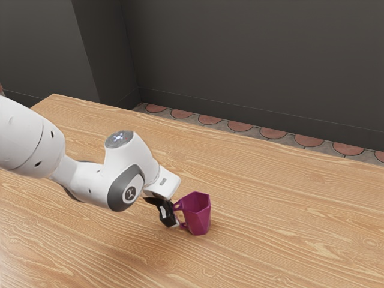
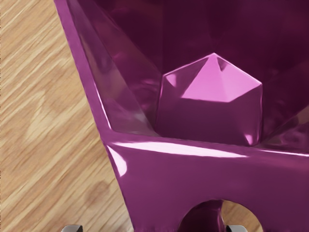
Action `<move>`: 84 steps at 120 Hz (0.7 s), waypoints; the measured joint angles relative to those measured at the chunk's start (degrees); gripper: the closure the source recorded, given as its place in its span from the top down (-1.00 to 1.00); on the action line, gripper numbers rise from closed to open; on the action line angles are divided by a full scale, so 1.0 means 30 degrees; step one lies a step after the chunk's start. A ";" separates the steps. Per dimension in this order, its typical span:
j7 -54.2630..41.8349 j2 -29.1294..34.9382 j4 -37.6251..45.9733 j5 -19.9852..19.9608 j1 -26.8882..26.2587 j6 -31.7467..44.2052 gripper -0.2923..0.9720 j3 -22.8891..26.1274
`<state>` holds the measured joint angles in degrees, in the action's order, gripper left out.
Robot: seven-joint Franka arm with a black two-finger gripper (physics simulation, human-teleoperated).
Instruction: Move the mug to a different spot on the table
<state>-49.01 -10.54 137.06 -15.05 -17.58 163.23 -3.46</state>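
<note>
Glossy faceted magenta mug (image 1: 197,211): upright, handle facing black two-finger gripper (image 1: 170,219) just to the exterior view's left, fingers spread, holding nothing.

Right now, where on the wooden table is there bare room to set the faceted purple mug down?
Bare wooden table runs from the faceted purple mug to the exterior view's right edge, and behind it to the far edge. Crowded: the mug's handle side, where the black gripper and white arm sit.
</note>
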 joint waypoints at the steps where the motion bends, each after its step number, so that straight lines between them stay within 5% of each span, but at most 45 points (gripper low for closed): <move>1: -0.0024 0.0000 0.0003 -0.0009 0.0002 0.0014 0.01 0.0001; 40: -0.0747 -0.0205 -0.0020 -0.0741 -0.0178 0.0380 -0.09 0.0010; 84: -0.1202 -0.0078 -0.0024 -0.3562 -0.0836 0.0785 -0.19 0.0011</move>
<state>-52.62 -10.78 136.99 -25.74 -20.09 165.58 -3.43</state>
